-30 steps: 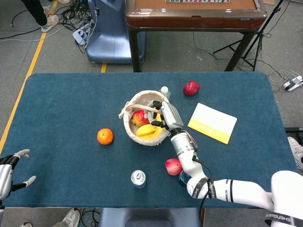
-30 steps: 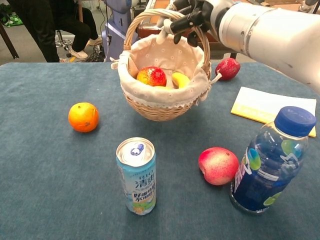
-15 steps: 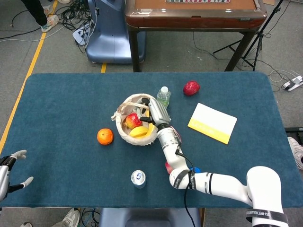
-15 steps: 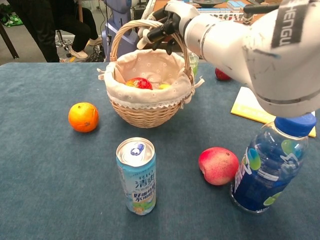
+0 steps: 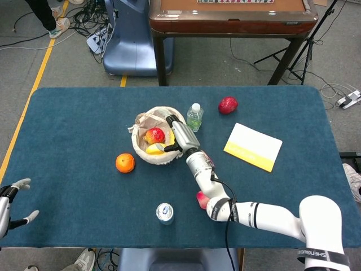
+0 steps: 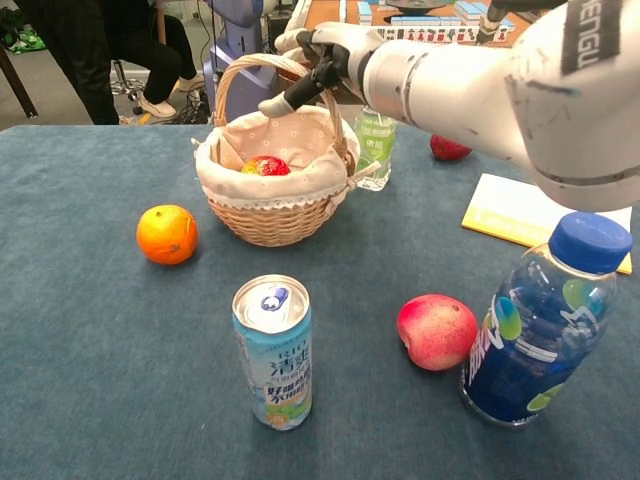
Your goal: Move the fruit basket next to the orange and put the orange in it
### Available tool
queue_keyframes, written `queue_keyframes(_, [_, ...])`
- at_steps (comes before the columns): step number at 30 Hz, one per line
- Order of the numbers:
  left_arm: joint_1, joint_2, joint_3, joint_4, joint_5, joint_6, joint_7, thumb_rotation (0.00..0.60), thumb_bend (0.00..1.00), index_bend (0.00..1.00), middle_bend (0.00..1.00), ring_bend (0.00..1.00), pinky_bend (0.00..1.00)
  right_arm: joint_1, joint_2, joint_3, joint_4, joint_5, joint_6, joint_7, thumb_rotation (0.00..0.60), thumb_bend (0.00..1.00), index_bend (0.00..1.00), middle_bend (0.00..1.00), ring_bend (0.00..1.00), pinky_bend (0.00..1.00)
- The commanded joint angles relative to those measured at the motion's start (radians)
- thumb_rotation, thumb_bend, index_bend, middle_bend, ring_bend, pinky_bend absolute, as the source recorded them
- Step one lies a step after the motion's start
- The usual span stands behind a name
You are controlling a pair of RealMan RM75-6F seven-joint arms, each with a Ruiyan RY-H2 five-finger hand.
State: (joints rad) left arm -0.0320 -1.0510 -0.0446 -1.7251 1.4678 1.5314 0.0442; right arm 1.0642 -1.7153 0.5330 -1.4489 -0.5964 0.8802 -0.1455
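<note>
Half the job looks done: the fruit basket point(image 6: 272, 185) rests on the counter point(image 5: 67, 130) near the orange point(image 6: 167, 234), which lies outside it, so the orange is not yet loaded. The right robot hand point(image 6: 318, 62) reaches in from above, fingers opening around the basket handle, releasing it. The left robot hand point(image 5: 11, 202) hovers released at the counter's near-left edge.

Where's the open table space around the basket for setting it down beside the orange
Bare cloth lies between the fruit basket and the orange, and widely left of the orange toward the table edge. It is crowded to the right: the small bottle, the right robot hand and the peach.
</note>
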Motion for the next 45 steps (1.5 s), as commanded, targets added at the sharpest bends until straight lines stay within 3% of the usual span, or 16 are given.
queue_keyframes(1, [-0.002, 0.001, -0.002, 0.0, 0.001, -0.001, 0.0, 0.6, 0.07, 0.28, 0.34, 0.3, 0.28, -0.022, 0.041, -0.019, -0.038, -0.014, -0.001, -0.003, 0.6, 0.25, 0.0, 0.0, 0.0, 0.09])
queue_keyframes(9, [-0.031, 0.007, -0.022, 0.01, 0.007, -0.022, -0.009, 0.6, 0.07, 0.28, 0.34, 0.3, 0.28, -0.119, 0.159, -0.075, -0.191, -0.112, 0.078, 0.004, 0.6, 0.27, 0.0, 0.0, 0.0, 0.04])
queue_keyframes(14, [-0.065, 0.019, -0.039, 0.017, -0.004, -0.066, -0.039, 0.6, 0.07, 0.28, 0.34, 0.3, 0.28, -0.22, 0.226, -0.13, -0.292, -0.245, 0.212, 0.012, 0.6, 0.34, 0.0, 0.0, 0.0, 0.06])
queue_keyframes(23, [-0.153, 0.025, -0.061, 0.041, -0.003, -0.178, -0.092, 0.6, 0.07, 0.28, 0.34, 0.3, 0.27, -0.441, 0.363, -0.282, -0.405, -0.523, 0.44, 0.049, 0.6, 0.38, 0.01, 0.13, 0.11, 0.22])
queue_keyframes(29, [-0.197, -0.012, -0.068, 0.069, -0.006, -0.225, -0.116, 0.6, 0.07, 0.29, 0.34, 0.3, 0.27, -0.586, 0.489, -0.388, -0.457, -0.661, 0.558, 0.053, 0.6, 0.38, 0.02, 0.15, 0.12, 0.24])
queue_keyframes(39, [-0.295, -0.103, -0.083, 0.135, -0.002, -0.318, -0.115, 0.6, 0.07, 0.28, 0.33, 0.3, 0.27, -0.785, 0.649, -0.497, -0.519, -0.729, 0.697, 0.014, 0.6, 0.38, 0.02, 0.15, 0.12, 0.24])
queue_keyframes(45, [-0.351, -0.171, -0.091, 0.174, -0.037, -0.387, -0.088, 0.6, 0.07, 0.19, 0.26, 0.24, 0.25, -0.869, 0.688, -0.516, -0.528, -0.709, 0.733, 0.043, 0.6, 0.38, 0.02, 0.15, 0.12, 0.24])
